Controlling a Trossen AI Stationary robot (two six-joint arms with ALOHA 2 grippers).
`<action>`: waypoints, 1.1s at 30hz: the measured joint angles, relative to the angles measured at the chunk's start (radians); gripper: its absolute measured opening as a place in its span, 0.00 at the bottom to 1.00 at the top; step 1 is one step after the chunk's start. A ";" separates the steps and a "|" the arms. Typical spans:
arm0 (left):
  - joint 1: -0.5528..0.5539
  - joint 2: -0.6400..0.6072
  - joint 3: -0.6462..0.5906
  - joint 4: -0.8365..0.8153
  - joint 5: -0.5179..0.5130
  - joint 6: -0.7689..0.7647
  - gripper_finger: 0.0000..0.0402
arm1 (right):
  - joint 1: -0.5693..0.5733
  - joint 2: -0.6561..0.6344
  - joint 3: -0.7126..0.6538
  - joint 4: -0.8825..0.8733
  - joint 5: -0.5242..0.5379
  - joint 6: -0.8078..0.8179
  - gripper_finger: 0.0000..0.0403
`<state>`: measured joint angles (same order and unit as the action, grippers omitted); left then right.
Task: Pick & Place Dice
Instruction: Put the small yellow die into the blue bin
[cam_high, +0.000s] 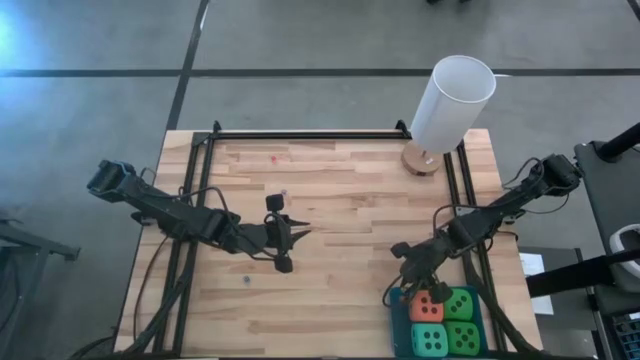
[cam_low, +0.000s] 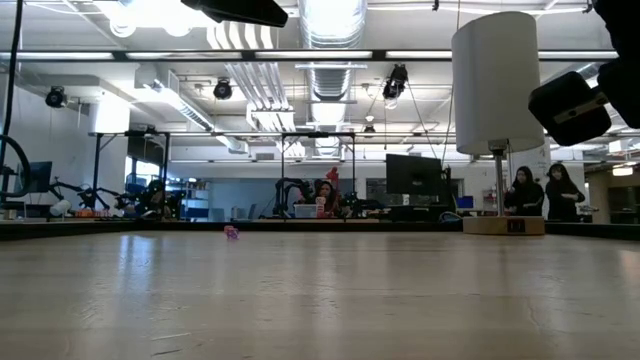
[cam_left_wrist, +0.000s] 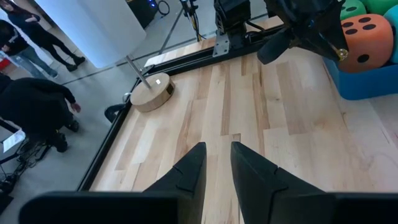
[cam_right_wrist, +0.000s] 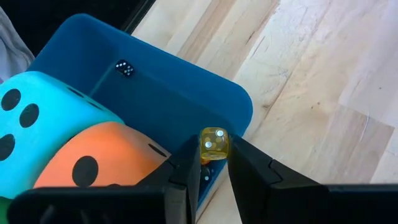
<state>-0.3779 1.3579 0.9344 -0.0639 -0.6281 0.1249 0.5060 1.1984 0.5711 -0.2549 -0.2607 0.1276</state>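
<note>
The right pincer (cam_right_wrist: 207, 163) pinches a small yellow die (cam_right_wrist: 214, 144) above the blue bin's (cam_right_wrist: 186, 99) rim, beside the orange foam die (cam_right_wrist: 93, 162). Released early, it might bounce onto the wooden surface (cam_high: 330, 200). The left pincer (cam_left_wrist: 217, 163) waits parted mid-surface.

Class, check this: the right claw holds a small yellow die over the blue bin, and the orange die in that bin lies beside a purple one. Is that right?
One slip. The right claw does hold the small yellow die over the blue bin, but the orange die lies beside a turquoise die, not a purple one. The right wrist view shows it.
</note>
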 joint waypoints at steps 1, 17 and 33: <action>0.000 0.000 0.000 0.000 0.000 0.000 0.20 | 0.000 0.000 0.001 0.000 0.000 0.000 0.17; 0.000 0.000 0.000 0.000 0.000 0.000 0.19 | 0.000 0.000 -0.011 -0.002 0.007 0.004 0.18; 0.000 0.000 0.000 0.000 0.000 -0.001 0.19 | 0.002 0.000 -0.012 -0.002 0.009 0.075 0.27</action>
<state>-0.3779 1.3579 0.9344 -0.0639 -0.6281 0.1242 0.5079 1.1988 0.5587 -0.2569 -0.2516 0.2024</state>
